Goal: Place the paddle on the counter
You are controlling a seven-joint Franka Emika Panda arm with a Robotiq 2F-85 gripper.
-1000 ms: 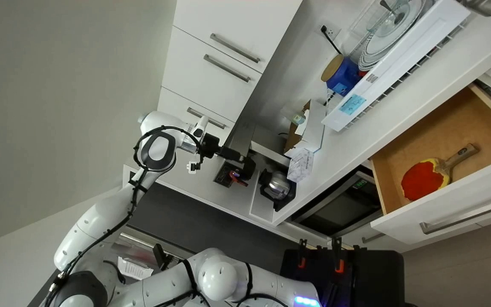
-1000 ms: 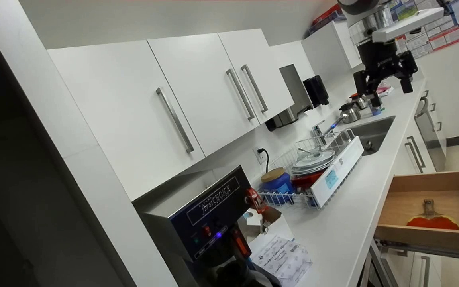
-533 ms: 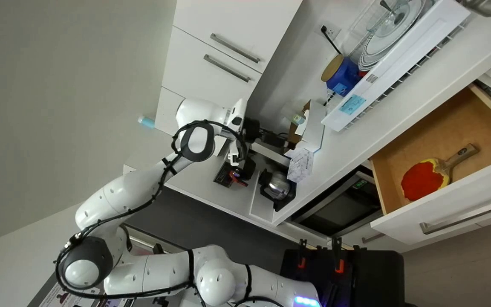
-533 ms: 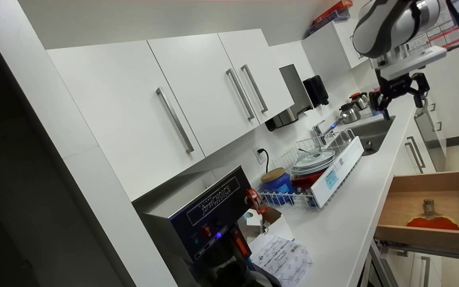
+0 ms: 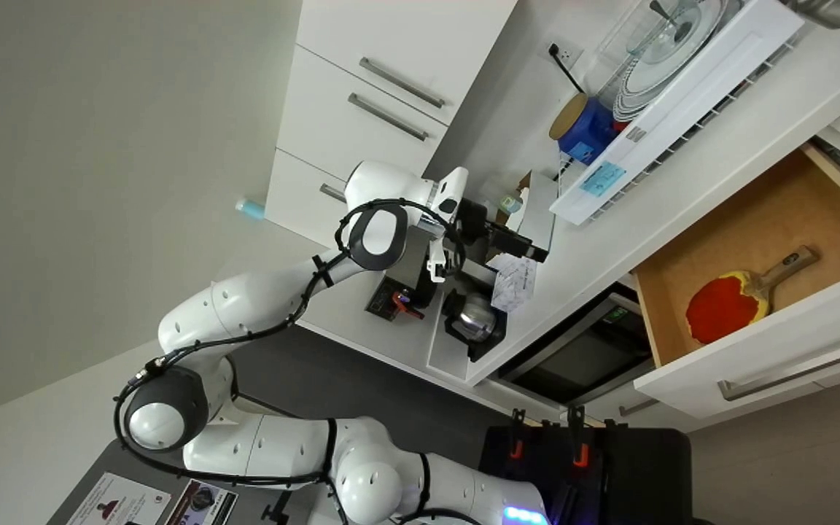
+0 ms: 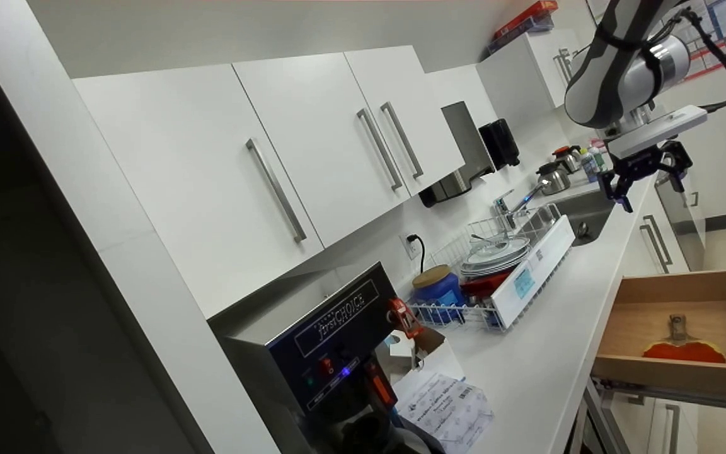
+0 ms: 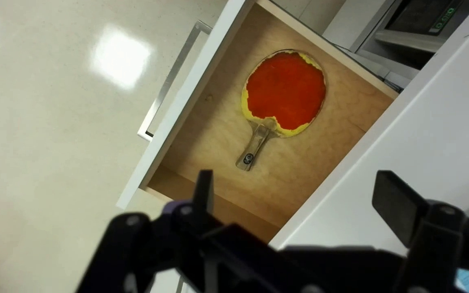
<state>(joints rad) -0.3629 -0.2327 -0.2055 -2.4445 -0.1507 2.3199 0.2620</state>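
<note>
The paddle (image 5: 722,310) has a red blade with yellow edges and a short wooden handle. It lies flat in the open wooden drawer (image 5: 690,255), in both exterior views (image 6: 684,352). In the wrist view the paddle (image 7: 286,90) lies ahead of the fingers with its handle end nearest them. My gripper (image 7: 294,181) is open and empty, one finger over the drawer's near end and the other over the white counter (image 7: 430,142). In an exterior view my gripper (image 6: 651,197) hangs above the level of the counter (image 6: 546,353), apart from the paddle.
A dish rack (image 6: 533,277) with plates and a blue canister (image 6: 440,293) stand on the counter. A white box (image 5: 539,219) and a coffee maker (image 6: 338,334) are near them. A sink (image 6: 583,217) lies farther along. The drawer front has a metal handle (image 7: 173,77).
The arm and open gripper have moved right in an exterior view, and right and downward in the other, nearer the drawer. The paddle and the drawer have not moved.
</note>
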